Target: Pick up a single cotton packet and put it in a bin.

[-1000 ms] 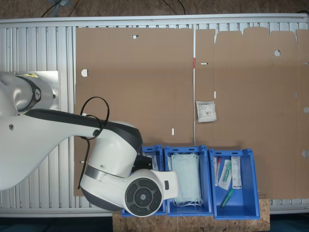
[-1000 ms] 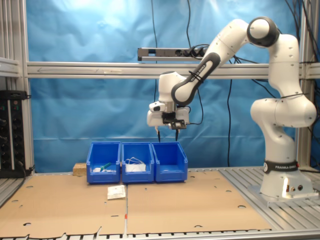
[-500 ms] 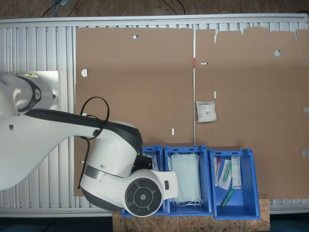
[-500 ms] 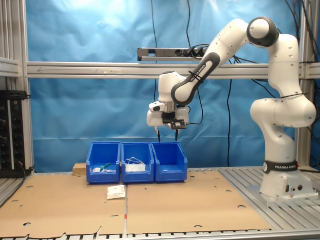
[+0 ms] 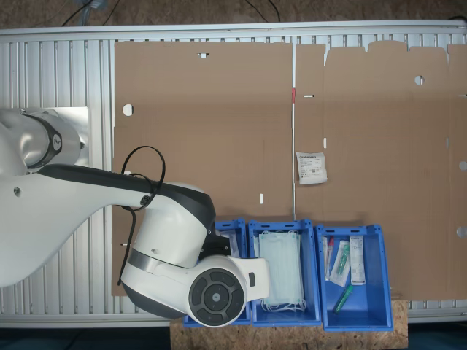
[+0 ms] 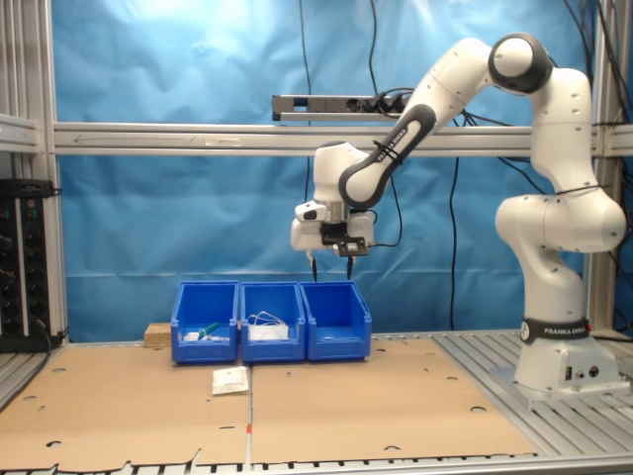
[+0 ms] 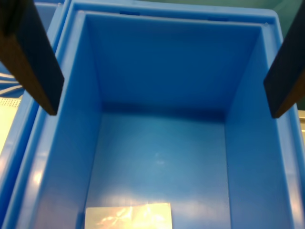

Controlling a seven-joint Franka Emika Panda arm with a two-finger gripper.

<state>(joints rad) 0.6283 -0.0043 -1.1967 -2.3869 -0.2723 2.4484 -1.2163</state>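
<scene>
My gripper (image 7: 162,112) hangs open over a blue bin (image 7: 157,62), its dark fingers (image 7: 33,57) spread wide with nothing between them. On the bin's floor lies a whitish cotton packet (image 7: 128,215), partly cut off by the picture's edge. In the second exterior view the gripper (image 6: 332,262) is well above the bin (image 6: 336,322) at the row's right end. In the first exterior view my arm covers most of that bin (image 5: 232,226). Another cotton packet (image 5: 311,168) lies flat on the cardboard, in front of the bins (image 6: 229,379).
Beside the bin stand a blue bin of green masks (image 5: 283,223) and a blue bin of tubes and syringes (image 5: 350,229), all in a row at the cardboard's edge. The robot base (image 6: 559,366) stands at the second exterior view's right. Open cardboard (image 5: 204,124) lies in front.
</scene>
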